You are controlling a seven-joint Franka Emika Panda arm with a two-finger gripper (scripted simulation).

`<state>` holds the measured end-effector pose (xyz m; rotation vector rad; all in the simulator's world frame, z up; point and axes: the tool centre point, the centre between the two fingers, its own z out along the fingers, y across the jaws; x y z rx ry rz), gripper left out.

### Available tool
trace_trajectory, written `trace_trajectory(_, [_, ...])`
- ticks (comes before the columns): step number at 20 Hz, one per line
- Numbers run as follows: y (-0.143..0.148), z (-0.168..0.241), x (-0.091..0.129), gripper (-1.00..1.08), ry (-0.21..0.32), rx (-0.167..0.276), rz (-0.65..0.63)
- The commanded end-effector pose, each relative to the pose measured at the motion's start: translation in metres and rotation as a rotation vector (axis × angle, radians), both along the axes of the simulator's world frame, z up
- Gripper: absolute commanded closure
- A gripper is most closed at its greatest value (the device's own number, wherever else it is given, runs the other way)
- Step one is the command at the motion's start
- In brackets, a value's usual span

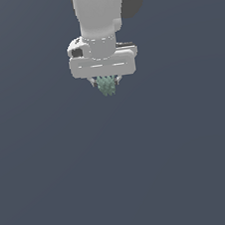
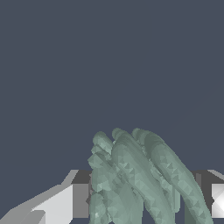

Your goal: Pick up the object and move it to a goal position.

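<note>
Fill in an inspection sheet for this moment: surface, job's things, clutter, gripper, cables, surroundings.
Surface: a plain dark blue-grey ground, uniform, with no edges or markings seen.
Job's things: the small pale teal-green clump with ridged, spiky lobes sits between the fingers; in the wrist view its lobes fill the gap between them. Whether it is off the ground cannot be told. No goal marker seen.
Clutter: nothing seen.
Gripper: the white gripper points down, wider than the clump, shut on it; a finger shows on each side of the lobes.
Cables: nothing seen.
Surroundings: only the white and dark grey arm link above the gripper; nothing else seen.
</note>
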<state>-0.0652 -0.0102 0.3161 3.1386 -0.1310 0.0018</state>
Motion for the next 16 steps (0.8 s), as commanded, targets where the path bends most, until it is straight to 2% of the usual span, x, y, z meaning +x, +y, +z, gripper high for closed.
trace_trajectory(1, [0.002, 0.028, -0.006, 1.08, 0.001, 0.000, 0.000])
trace_trajectory(9, [0.008, 0.111, -0.022, 1.08, 0.001, 0.000, 0.000])
trace_trajectory(16, [0.012, 0.162, -0.030, 1.08, 0.001, 0.000, 0.000])
